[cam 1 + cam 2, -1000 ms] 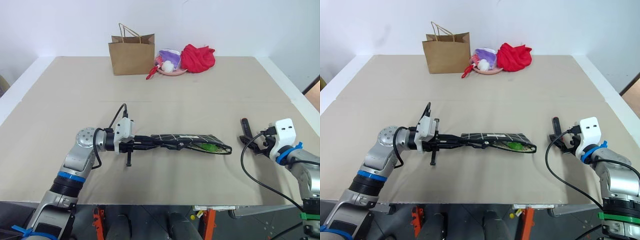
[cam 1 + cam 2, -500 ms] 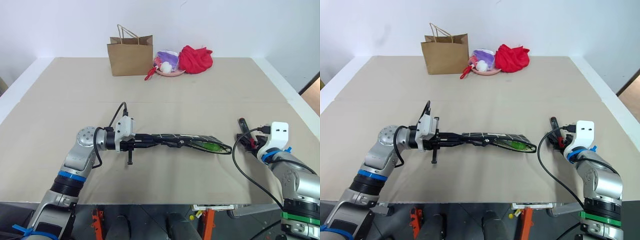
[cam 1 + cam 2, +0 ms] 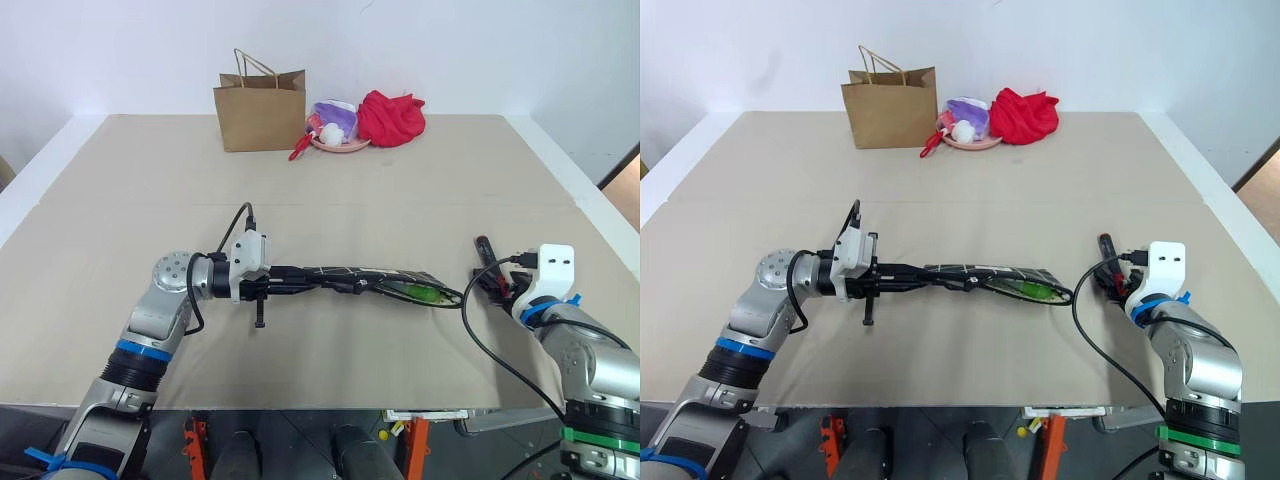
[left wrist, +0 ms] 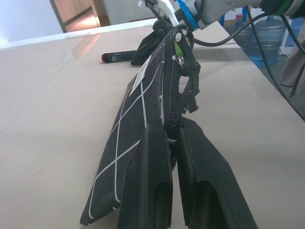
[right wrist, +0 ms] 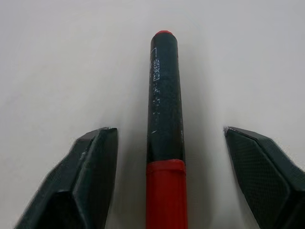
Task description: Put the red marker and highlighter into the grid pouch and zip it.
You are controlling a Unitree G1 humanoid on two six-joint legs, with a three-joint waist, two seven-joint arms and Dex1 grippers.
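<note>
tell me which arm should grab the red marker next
The right. Its gripper has open fingers straddling the red marker on the table, not yet touching it. The left gripper is shut on the grid pouch, holding it up with the highlighter inside.

marker between the open fingers

you had the red marker (image 5: 165,143) lying on the pale table (image 5: 57,62), running straight away from the wrist. its dark barrel with white print pointed outward, ending in a red tip. your right gripper (image 5: 167,181) stood apart, one black finger (image 5: 86,176) on each side, neither touching it.
</note>
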